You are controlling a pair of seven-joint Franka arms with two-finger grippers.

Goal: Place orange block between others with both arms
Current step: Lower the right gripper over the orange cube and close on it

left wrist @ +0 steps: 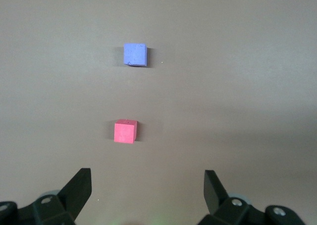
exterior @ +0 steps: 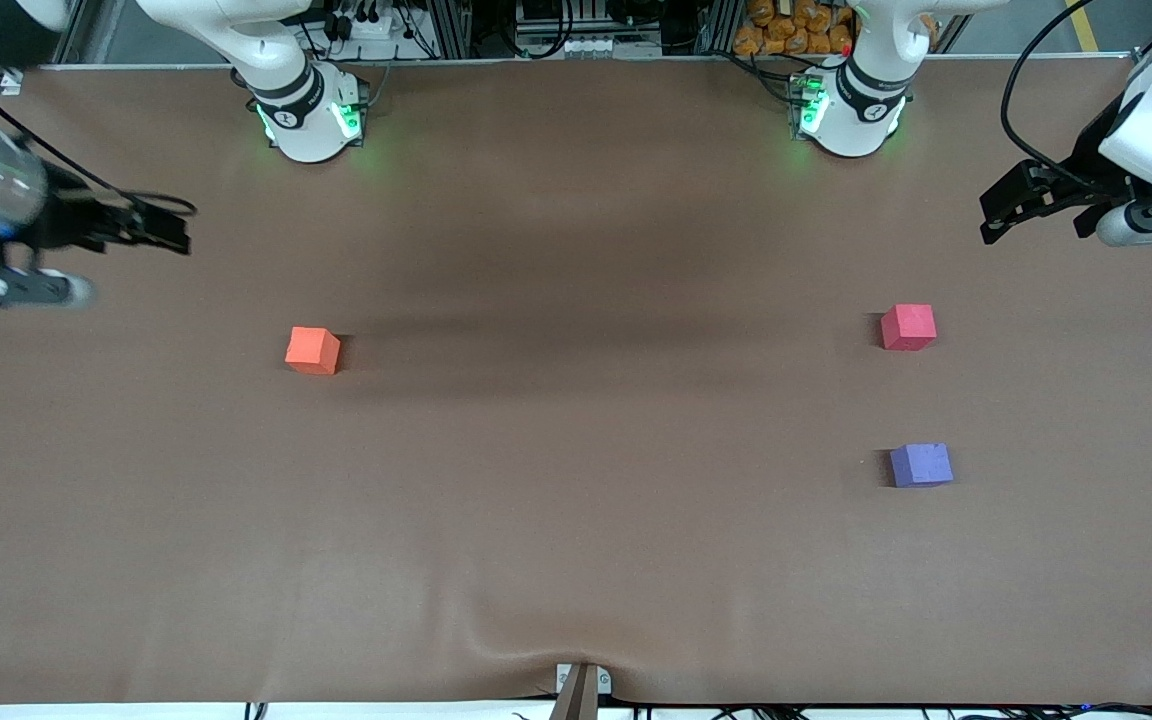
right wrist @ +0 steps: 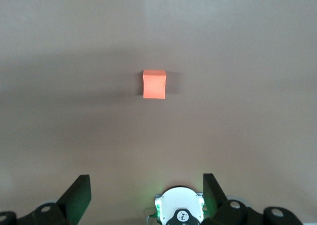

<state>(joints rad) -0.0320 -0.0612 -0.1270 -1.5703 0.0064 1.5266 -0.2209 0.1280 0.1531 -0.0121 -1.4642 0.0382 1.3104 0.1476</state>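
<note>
Plainly, the orange block sits at the right arm's end of the worktop, well apart from the pinkish-red cube and purple cube, closest to the released, empty right pincer; the left pincer waits released.

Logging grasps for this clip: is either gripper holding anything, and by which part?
Nothing is held. The left gripper and right gripper are open and empty; the orange block lies untouched.

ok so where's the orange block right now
The small matte orange foam cube sits alone on the brown table toward the right arm's end, well apart from the pinkish-red cube and purple cube.
</note>
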